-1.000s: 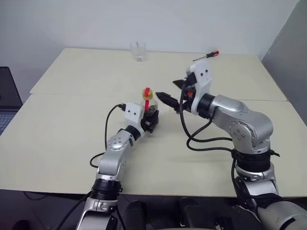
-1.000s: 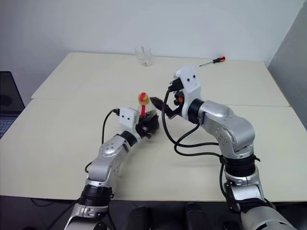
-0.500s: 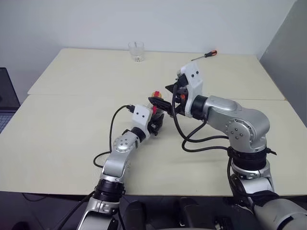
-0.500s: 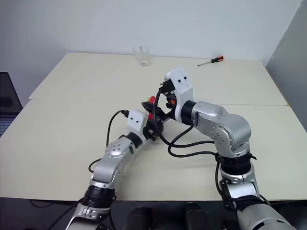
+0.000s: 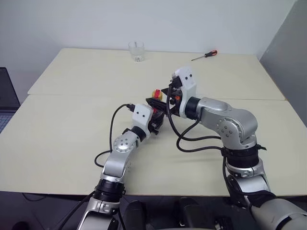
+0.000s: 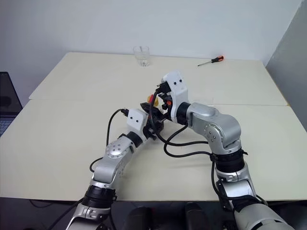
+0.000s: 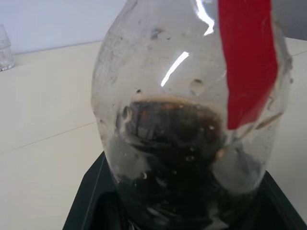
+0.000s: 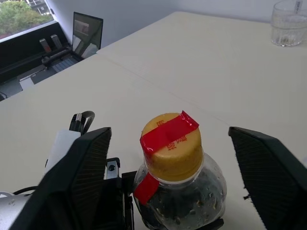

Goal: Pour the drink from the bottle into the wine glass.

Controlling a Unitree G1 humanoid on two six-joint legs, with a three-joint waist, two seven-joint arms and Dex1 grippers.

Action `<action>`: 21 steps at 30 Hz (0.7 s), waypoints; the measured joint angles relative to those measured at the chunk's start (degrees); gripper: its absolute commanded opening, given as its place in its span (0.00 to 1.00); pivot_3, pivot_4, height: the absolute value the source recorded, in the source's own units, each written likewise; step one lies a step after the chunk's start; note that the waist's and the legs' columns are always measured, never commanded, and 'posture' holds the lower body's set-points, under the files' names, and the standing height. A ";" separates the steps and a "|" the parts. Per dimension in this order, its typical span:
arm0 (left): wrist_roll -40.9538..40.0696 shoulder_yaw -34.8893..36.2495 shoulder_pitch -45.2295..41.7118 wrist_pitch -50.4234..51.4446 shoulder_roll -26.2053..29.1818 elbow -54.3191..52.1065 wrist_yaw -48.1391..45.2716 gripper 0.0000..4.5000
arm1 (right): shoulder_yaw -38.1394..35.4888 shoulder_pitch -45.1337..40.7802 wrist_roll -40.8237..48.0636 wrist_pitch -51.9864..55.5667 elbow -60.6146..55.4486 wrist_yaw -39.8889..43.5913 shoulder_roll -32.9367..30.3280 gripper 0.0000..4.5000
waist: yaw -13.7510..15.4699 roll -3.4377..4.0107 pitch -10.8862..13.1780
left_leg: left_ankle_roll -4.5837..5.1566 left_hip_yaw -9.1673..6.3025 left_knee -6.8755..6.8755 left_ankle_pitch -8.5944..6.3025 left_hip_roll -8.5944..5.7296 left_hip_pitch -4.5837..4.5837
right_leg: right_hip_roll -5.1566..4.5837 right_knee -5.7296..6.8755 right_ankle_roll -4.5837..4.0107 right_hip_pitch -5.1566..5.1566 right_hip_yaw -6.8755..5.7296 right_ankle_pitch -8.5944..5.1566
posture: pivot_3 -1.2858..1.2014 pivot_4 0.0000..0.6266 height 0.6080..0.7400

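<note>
The step in hand looks like uncapping: the right fingers should settle evenly on both sides of the cap (image 8: pixel 170 143), square to it, and close firmly before twisting, while the left grip keeps the body from turning.

Taking the bottle (image 7: pixel 192 120) as landmark: on its left, the left gripper (image 5: pixel 154 125) is clamped round the bulbous body, holding it upright just above the table (image 5: pixel 62 134), a little dark drink (image 7: pixel 168 158) pooled low inside. On the bottle's right, the right gripper (image 8: pixel 172 167) straddles the yellow cap, fingers (image 8: pixel 91 167) parted either side and apart from it, gripping nothing. Far beyond the bottle stands a clear glass (image 5: pixel 136 51).
</note>
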 measured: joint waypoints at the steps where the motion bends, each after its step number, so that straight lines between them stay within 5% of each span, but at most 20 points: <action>1: 0.00 0.00 0.00 0.00 0.01 0.00 0.01 0.41 | 0.05 0.00 -0.02 -0.01 0.08 0.00 -0.04 0.56 | 0.00 0.00 0.00 | 0.00 0.00 0.00 0.00 0.00 0.00 | 0.00 0.00 0.00 0.00 0.00 0.00 | 0.52 0.24 1.00; 21: 0.02 0.00 0.00 0.00 -0.07 0.00 0.07 0.40 | 0.35 -1.24 -0.10 -0.60 0.46 0.01 -0.43 0.56 | -0.01 0.00 0.00 | 0.00 0.00 0.00 0.00 0.00 -0.01 | 0.00 -0.01 0.01 -0.01 0.00 0.00 | 0.52 0.24 1.00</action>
